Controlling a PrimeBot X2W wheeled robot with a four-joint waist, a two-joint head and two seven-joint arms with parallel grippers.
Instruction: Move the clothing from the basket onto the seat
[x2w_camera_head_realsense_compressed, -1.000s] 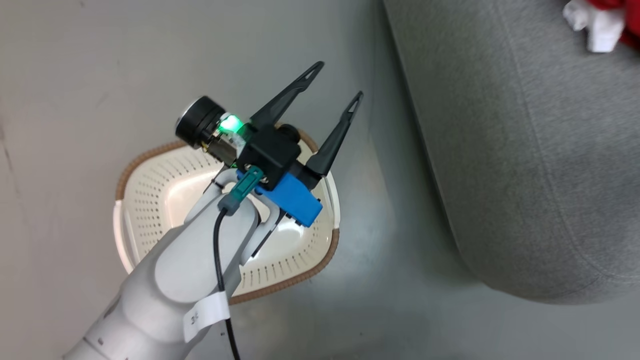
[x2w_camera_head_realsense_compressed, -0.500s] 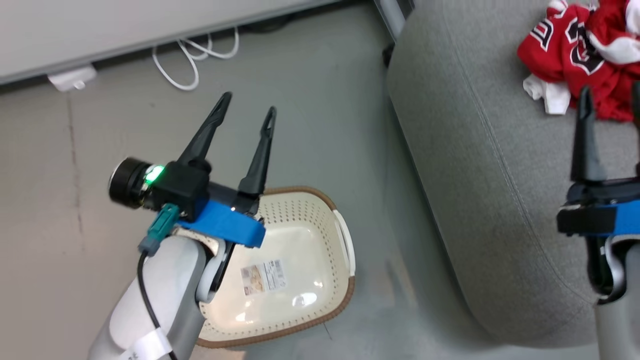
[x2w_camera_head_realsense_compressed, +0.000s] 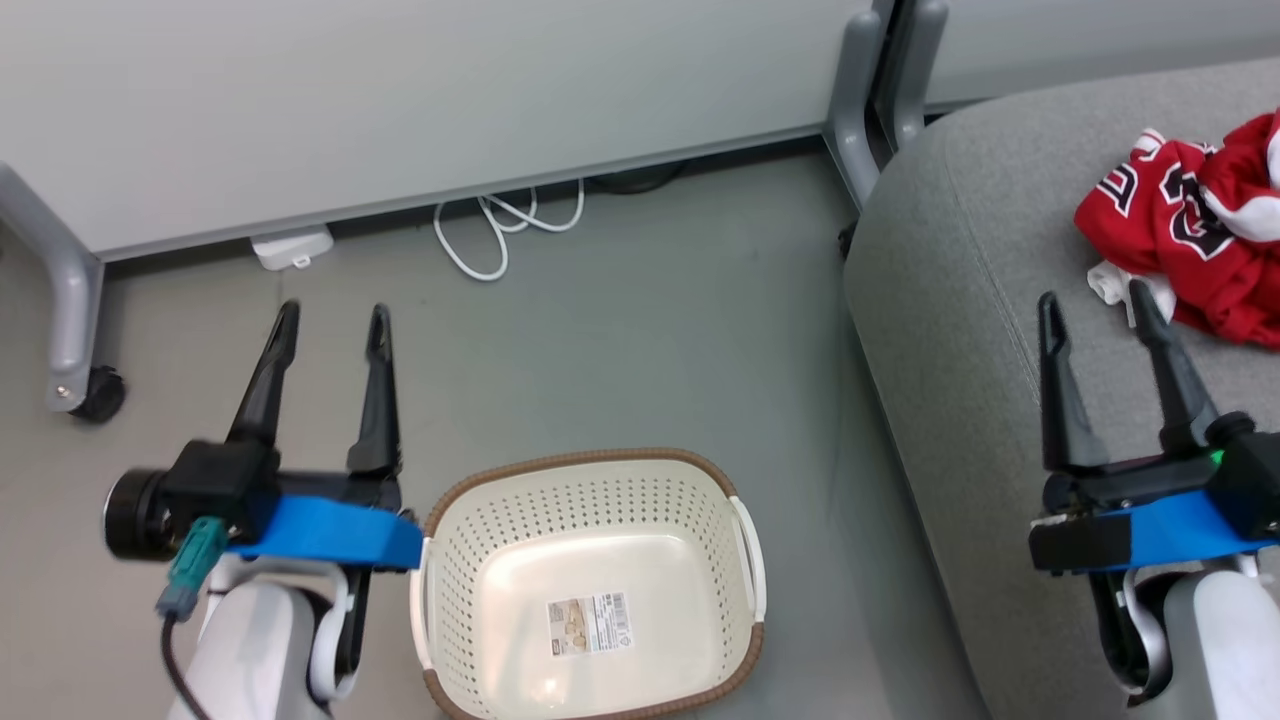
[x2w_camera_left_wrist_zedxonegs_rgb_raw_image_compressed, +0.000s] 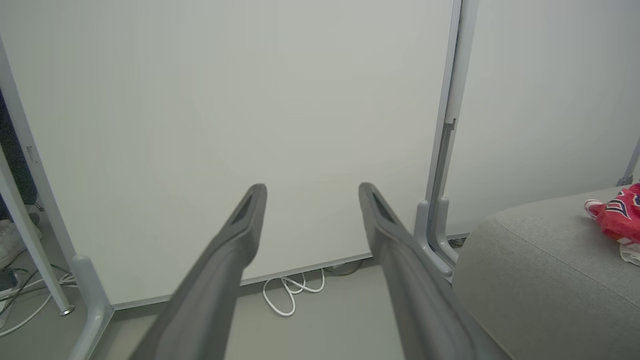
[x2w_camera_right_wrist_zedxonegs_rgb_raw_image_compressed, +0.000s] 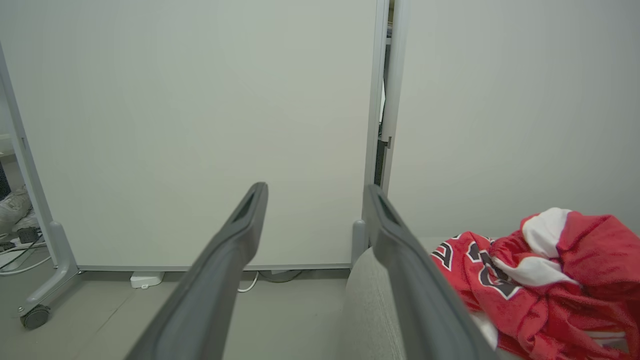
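The red clothing (x2w_camera_head_realsense_compressed: 1190, 245) lies crumpled on the grey seat (x2w_camera_head_realsense_compressed: 960, 300) at the upper right, its black-and-white lettering showing. It appears again as clothing (x2w_camera_right_wrist_zedxonegs_rgb_raw_image_compressed: 540, 280) in the right wrist view and clothing (x2w_camera_left_wrist_zedxonegs_rgb_raw_image_compressed: 620, 217) at the far right of the left wrist view. The cream basket (x2w_camera_head_realsense_compressed: 590, 585) stands on the floor at bottom centre, holding just a paper label. My left gripper (x2w_camera_head_realsense_compressed: 332, 320) hovers open, left of the basket. Over the seat's front part my right gripper (x2w_camera_head_realsense_compressed: 1092, 302) is open, just short of the clothing. Both hold nothing.
White partition panels (x2w_camera_head_realsense_compressed: 400, 100) on grey wheeled legs (x2w_camera_head_realsense_compressed: 70, 330) stand behind the floor area. A coiled white cable (x2w_camera_head_realsense_compressed: 505, 225) and a white power block (x2w_camera_head_realsense_compressed: 292, 247) lie at their base. Bare grey floor (x2w_camera_head_realsense_compressed: 650, 340) lies between basket, panels and seat.
The head camera has tilted up, bringing the panels and more of the seat into view. My left gripper has swung off the basket to its left; my right gripper has come into view over the seat.
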